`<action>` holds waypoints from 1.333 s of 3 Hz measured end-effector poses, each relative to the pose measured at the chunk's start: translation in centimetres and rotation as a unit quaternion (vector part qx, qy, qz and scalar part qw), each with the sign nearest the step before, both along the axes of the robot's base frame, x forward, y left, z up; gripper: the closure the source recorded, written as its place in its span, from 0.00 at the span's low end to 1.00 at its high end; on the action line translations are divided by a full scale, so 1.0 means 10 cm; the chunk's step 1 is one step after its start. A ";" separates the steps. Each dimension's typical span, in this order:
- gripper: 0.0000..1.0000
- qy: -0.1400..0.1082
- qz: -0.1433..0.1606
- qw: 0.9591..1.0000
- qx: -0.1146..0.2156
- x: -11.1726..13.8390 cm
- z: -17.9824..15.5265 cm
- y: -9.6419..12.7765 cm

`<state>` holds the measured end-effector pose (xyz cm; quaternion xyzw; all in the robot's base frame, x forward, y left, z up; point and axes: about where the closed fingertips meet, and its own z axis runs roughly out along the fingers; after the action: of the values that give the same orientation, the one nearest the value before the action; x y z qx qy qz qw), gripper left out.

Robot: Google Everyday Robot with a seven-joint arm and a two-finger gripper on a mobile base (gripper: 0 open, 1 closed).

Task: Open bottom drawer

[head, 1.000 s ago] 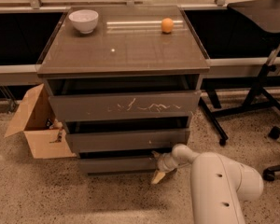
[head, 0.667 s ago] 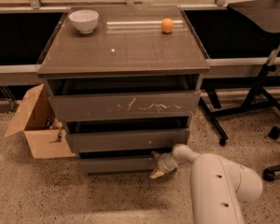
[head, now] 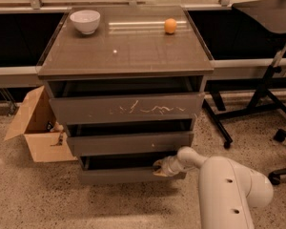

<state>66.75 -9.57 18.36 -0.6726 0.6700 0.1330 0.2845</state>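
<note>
The bottom drawer (head: 119, 175) is the slimmest of three grey-brown fronts on the cabinet (head: 126, 56). It stands pulled out a little, with a dark gap above its front. My gripper (head: 158, 168) sits at the top right edge of that front, at the gap, on the end of my white arm (head: 224, 185), which reaches in from the lower right. Above it are the mid-sized front (head: 131, 142) and the tall scratched front (head: 128, 109).
A white bowl (head: 85, 21) and an orange (head: 170, 26) rest on the cabinet top. An open cardboard box (head: 35, 128) stands on the floor to the left. Black chair bases (head: 257, 109) stand to the right.
My gripper has stayed at about the same height and is now at the top right edge of the bottom drawer's front. The drawer front now stands slightly further out.
</note>
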 end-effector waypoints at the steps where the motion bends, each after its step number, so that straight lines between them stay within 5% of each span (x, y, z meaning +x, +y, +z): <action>1: 0.99 0.000 0.000 1.000 0.000 0.00 0.09 0.00; 4: 0.23 0.000 0.000 1.000 0.000 0.00 0.10 0.00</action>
<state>66.74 -9.56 19.34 -0.6727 0.6700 0.1331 0.2845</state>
